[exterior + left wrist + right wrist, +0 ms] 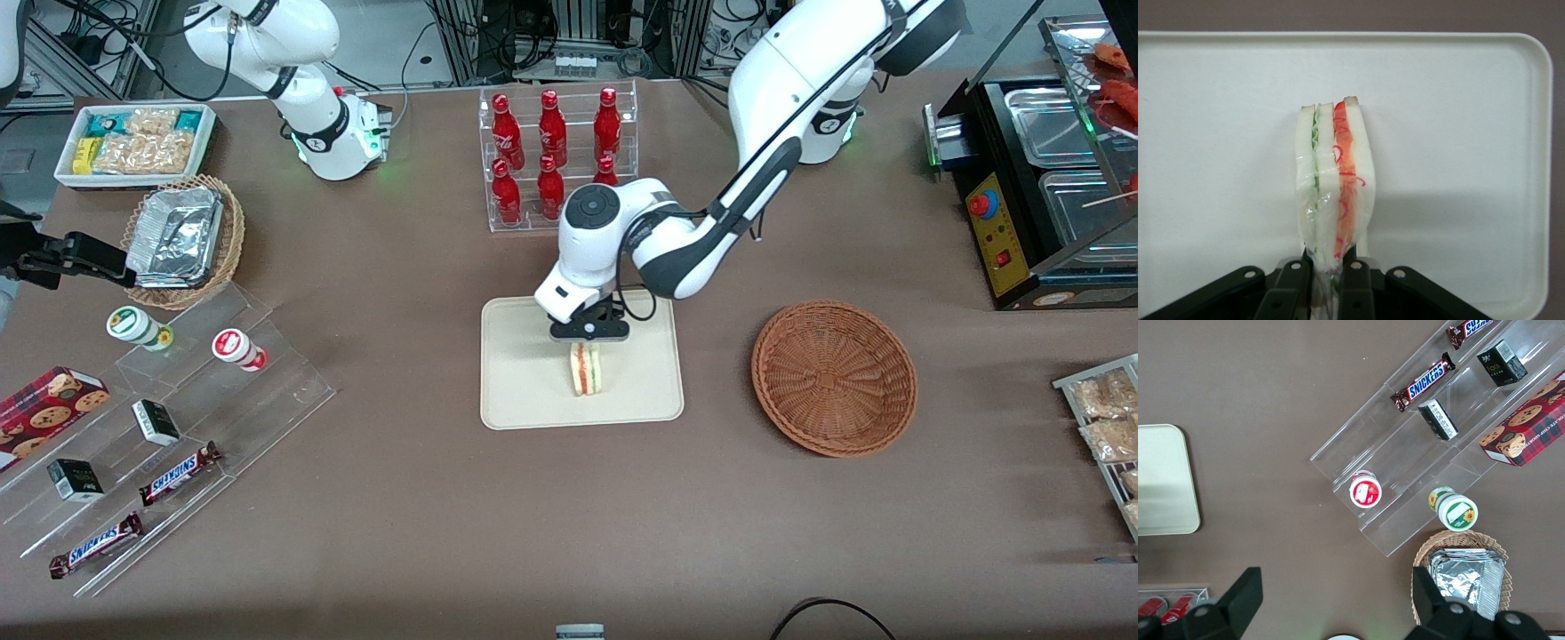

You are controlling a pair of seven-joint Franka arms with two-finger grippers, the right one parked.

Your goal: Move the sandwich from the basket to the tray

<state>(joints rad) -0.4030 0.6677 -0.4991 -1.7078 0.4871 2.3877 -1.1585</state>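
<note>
Fingers (1353,293) of gripper (1327,283) pinching sandwich (1333,180), over tray (1218,133)

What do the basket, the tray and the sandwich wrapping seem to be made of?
Basket: woven reddish-brown wicker, by its ribbed weave. Tray: probably matte cream plastic, smooth and moulded. Sandwich, held over the tray in the claw: clear film, shown by glossy wrinkles.

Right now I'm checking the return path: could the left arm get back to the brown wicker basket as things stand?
Probably yes. The gripper is above the tray, shut on the sandwich. The basket lies beside the tray toward the working arm's end, with only bare table between them.
</note>
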